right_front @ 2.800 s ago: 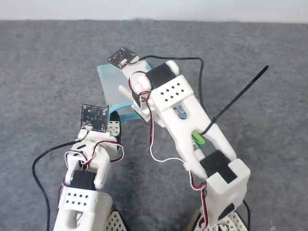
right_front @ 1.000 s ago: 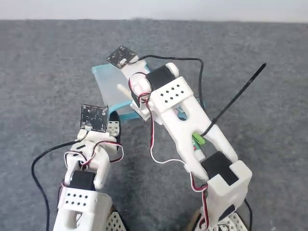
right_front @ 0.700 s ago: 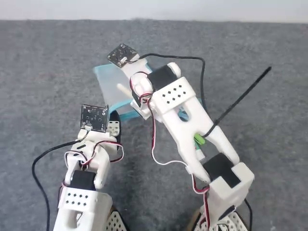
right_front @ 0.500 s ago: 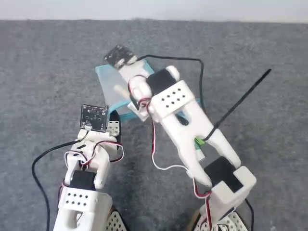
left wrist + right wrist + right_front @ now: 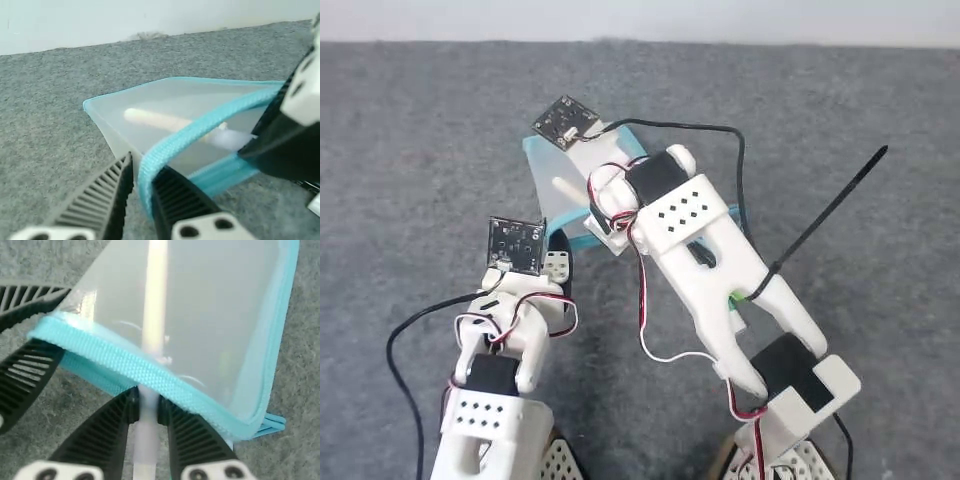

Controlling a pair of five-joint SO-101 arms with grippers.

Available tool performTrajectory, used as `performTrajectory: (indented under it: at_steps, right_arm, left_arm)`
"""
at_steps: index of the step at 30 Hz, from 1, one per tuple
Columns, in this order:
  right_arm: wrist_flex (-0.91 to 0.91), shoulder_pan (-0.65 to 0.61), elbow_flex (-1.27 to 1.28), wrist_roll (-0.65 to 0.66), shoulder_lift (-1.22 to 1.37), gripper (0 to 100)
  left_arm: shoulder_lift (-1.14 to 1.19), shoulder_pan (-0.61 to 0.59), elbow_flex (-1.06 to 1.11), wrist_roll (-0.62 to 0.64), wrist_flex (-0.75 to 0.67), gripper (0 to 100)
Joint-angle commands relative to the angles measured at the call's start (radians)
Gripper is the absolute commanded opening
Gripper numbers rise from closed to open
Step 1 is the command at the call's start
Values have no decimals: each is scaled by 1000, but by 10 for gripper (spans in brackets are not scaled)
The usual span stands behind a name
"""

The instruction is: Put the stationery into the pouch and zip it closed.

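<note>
Pouch (image 5: 560, 185) lying on grey desk (image 5: 420, 130), translucent, blue zip edge raised at the open mouth. Left tool (image 5: 142, 175) pinched together on that zip edge, holding it up. Right tool (image 5: 146, 401) clamped on white pen (image 5: 155, 300), far end already inside the pouch, visible through the clear wall.

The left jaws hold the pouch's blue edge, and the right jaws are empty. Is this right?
No. The right wrist view shows the right jaws gripping a white pen partly inside the pouch. The left jaws do hold the blue edge.
</note>
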Motion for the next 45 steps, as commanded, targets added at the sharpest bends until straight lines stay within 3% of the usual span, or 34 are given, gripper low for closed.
performTrajectory:
  at_steps: [1,18,36,42,45]
  right_arm:
    - [-28,-21,-6,-9,-74,9]
    - [-33,-21,-6,-8,-82,8]
    - [-206,27,121,-61,-240,13]
    - [-193,47,121,-66,-289,173]
    - [-180,102,123,-68,-309,203]
  left_arm:
    - [11,21,-8,3,-44,10]
    - [11,21,-8,3,-43,10]
    - [12,26,-7,3,-46,10]
    - [11,21,-8,2,-48,10]
    - [11,21,-1,-21,-43,10]
